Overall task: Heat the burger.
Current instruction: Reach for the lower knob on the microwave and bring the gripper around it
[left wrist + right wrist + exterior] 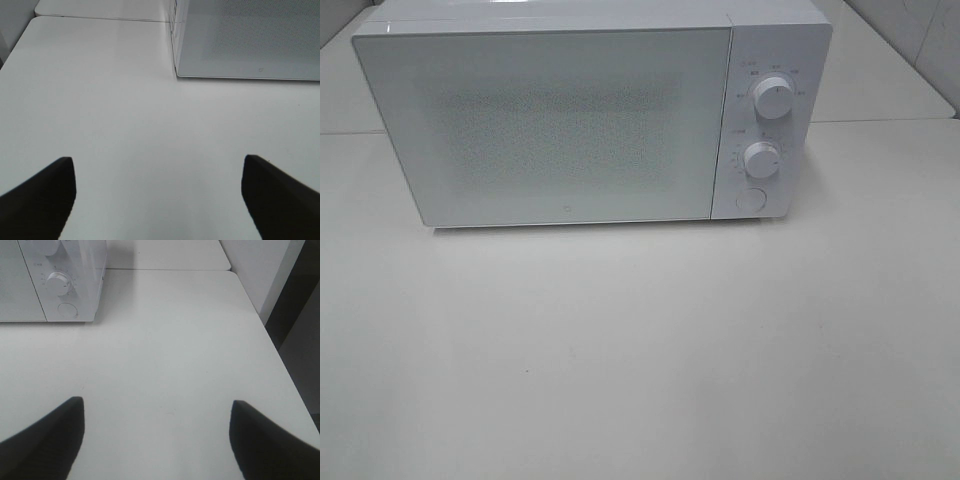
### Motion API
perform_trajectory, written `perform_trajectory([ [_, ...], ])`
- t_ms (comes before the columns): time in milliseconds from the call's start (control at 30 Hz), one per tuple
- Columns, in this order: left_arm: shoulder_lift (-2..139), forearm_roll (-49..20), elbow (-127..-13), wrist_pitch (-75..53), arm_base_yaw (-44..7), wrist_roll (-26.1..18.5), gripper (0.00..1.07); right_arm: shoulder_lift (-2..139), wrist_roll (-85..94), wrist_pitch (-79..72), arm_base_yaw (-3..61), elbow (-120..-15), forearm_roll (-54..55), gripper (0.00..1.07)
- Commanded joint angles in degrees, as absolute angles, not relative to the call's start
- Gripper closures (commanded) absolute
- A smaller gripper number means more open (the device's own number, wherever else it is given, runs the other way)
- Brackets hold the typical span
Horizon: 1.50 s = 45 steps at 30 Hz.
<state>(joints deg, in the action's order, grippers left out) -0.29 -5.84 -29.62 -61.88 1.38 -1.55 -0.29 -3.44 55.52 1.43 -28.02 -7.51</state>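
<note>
The left gripper (159, 161) and the right gripper (157, 404) hang wide open and empty above the white table (640, 350). The microwave (550, 120) stands ahead with its door (545, 125) closed. The burger shows in no view, so turning a knob (761, 158) now risks running an empty oven.

The left gripper (159, 167) has two matte black fingers (40, 200), wedge-shaped with blunt tips. The right gripper (157, 407) has the same.

Inside the microwave (570, 120): hidden behind its shut door.
Marks by the knobs (774, 98): too small to read.
Left tool (157, 160), right tool (156, 401): only tips show, rest cut off.
</note>
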Motion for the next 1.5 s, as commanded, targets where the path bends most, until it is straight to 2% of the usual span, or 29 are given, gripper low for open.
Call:
perform_trajectory([
  [33, -1.3, -5.8, -29.6, -61.2, 1.5, -1.2, 0.25, -1.9, -3.2, 55.1, 1.3, -28.0, -7.2, 0.31],
  [833, -1.3, -5.8, -29.6, -61.2, 1.5, -1.2, 0.25, -1.9, -3.3, 55.1, 1.3, -28.0, -7.7, 0.31],
  [1067, -1.3, -5.8, -29.6, -61.2, 1.5, -1.2, 0.25, 0.3, -3.3, 54.8, 1.3, -31.0, -8.7, 0.31],
  [1267, -1.3, -5.8, -29.6, -61.2, 1.5, -1.2, 0.25, 6.0, -3.3, 49.0, 1.3, -31.5, -10.0, 0.31],
  [1500, -1.3, -5.8, -29.6, -61.2, 1.5, -1.2, 0.25, 13.9, -3.3, 35.4, 1.3, -28.6, -10.1, 0.31],
])
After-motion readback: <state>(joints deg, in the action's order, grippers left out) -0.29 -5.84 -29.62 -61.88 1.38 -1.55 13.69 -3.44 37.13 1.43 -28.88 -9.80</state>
